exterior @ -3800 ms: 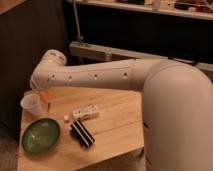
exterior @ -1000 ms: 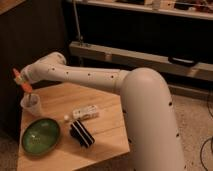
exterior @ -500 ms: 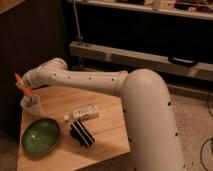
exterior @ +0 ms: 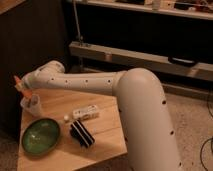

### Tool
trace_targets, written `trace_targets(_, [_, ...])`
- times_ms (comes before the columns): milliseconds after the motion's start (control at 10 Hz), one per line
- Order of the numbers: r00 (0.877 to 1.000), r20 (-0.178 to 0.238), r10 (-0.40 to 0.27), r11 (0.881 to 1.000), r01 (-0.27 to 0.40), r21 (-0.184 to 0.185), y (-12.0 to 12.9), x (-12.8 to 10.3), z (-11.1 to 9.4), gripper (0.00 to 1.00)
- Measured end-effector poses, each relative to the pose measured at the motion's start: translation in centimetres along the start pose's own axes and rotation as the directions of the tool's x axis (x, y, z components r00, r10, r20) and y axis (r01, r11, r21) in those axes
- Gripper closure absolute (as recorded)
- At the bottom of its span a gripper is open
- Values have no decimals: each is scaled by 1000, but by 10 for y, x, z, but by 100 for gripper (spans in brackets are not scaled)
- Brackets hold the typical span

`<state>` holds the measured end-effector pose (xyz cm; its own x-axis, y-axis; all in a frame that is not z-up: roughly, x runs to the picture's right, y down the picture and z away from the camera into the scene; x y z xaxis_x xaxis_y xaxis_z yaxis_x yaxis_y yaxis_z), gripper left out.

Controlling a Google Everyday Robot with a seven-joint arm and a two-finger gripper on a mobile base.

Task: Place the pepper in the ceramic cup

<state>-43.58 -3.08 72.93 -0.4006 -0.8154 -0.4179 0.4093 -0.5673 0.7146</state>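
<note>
Camera view: the hand (exterior: 23, 91) is positioned at the far-left corner of the table (exterior: 107, 137), directly above the ceramic cup (exterior: 31, 106). The pepper (exterior: 19, 83) is seen sticking up out of the hand, orange, tilted, its lower end hidden. The hand is judged closed on the pepper; no release is evident. The pepper's tip cannot be told as inside the rim or just over it.

Progress: pick-up and carry are done; lowering and release are left. The green bowl (exterior: 40, 136), white bottle (exterior: 85, 112) and dark striped item (exterior: 81, 134) lie nearer, apart from the cup.
</note>
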Motion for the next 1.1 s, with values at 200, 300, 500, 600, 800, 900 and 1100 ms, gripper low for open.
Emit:
trace_targets(200, [1000, 0, 0, 1000, 0, -20, 0, -3, 2, 100])
trace_targets(300, [1000, -1, 1, 999, -1, -48, 3, -4, 2, 100])
trace_targets(500, [1000, -4, 17, 998, -17, -68, 5, -4, 3, 100])
trace_targets(600, [999, -9, 33, 996, -34, -85, 10, -3, 3, 100])
trace_targets(800, [999, -21, 47, 993, -49, -107, 18, 2, 3, 100])
trace_targets(900, [998, -26, 54, 992, -57, -111, 21, 4, 3, 100])
trace_targets(1100, [997, -34, 71, 991, -74, -109, 24, 4, 6, 100])
